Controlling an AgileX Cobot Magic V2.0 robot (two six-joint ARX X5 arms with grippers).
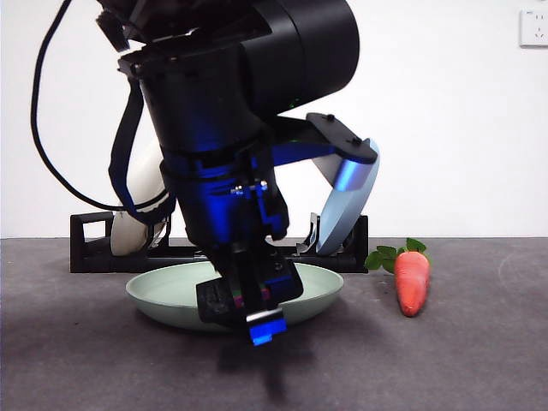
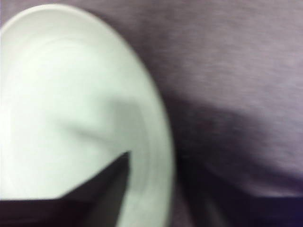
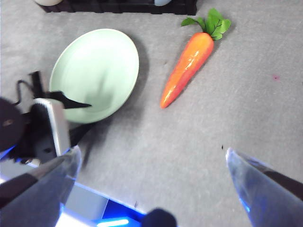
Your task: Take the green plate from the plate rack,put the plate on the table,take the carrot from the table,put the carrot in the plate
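The green plate (image 1: 171, 295) lies flat on the desk (image 1: 479, 360) before the plate rack (image 1: 90, 248). The left gripper (image 1: 248, 312) reaches steeply down at its near rim; its fingers are parted. The carrot (image 3: 187, 66) lies beside the plate, apart. It appears light and rigid, best gripped mid-body. The right gripper (image 3: 151, 161) hovers above, fingers wide apart, empty.

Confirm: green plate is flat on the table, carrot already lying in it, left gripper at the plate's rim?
Not quite. The carrot is not in the green plate; it lies on the table beside the plate, clear of it, as the right wrist view shows. The rest holds: plate flat on the table, left gripper at its rim.
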